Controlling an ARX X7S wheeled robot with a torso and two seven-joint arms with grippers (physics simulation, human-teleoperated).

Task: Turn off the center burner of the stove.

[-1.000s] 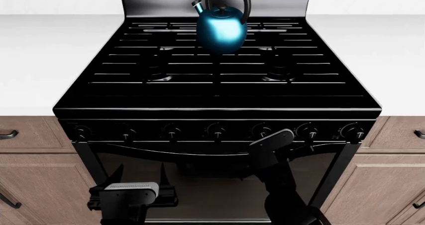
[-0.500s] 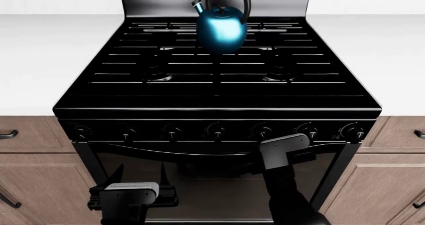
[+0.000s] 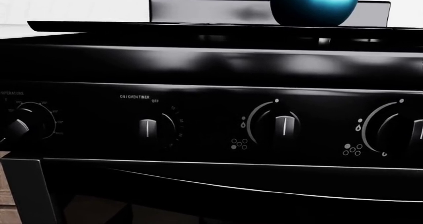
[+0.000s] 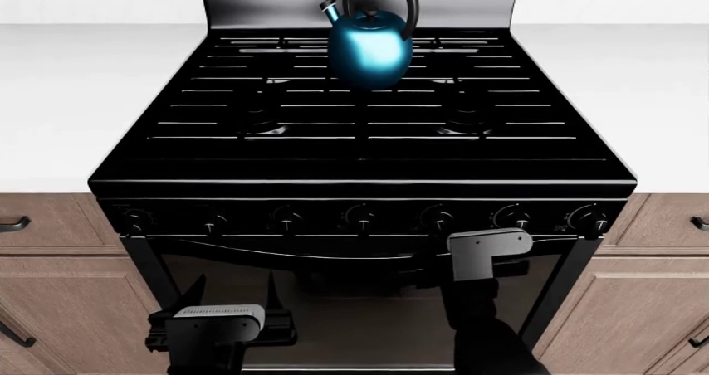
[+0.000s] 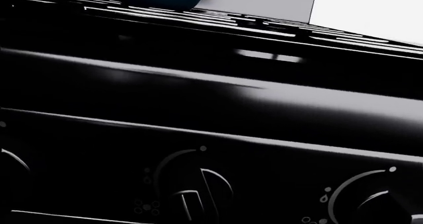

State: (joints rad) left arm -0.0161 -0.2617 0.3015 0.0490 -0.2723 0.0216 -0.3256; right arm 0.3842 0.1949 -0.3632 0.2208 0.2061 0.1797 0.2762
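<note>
The glossy black stove (image 4: 366, 155) fills the middle of the head view, with a row of round knobs (image 4: 361, 218) on its front panel. The center burner is hidden beneath the grate bars and a blue kettle (image 4: 371, 50). My right gripper (image 4: 476, 263) is close in front of the panel, just below the fifth (image 4: 437, 218) and sixth (image 4: 512, 218) knobs from the left, and looks open and empty. Its wrist view shows two knobs (image 5: 198, 192) (image 5: 383, 201) close up. My left gripper (image 4: 232, 296) is open and empty, low before the oven door. Its wrist view faces left-side knobs (image 3: 156, 131) (image 3: 281, 127).
White countertops (image 4: 66, 101) flank the stove on both sides. Wooden cabinet drawers with dark handles (image 4: 13, 223) sit below them. The kettle also shows at the cooktop's back in the left wrist view (image 3: 316, 3). The raised back panel (image 4: 277, 2) closes the rear.
My right gripper has moved right along the knob panel and rolled from tilted to level. The left arm and kettle have not moved; the fifth knob from the left has turned upright.
</note>
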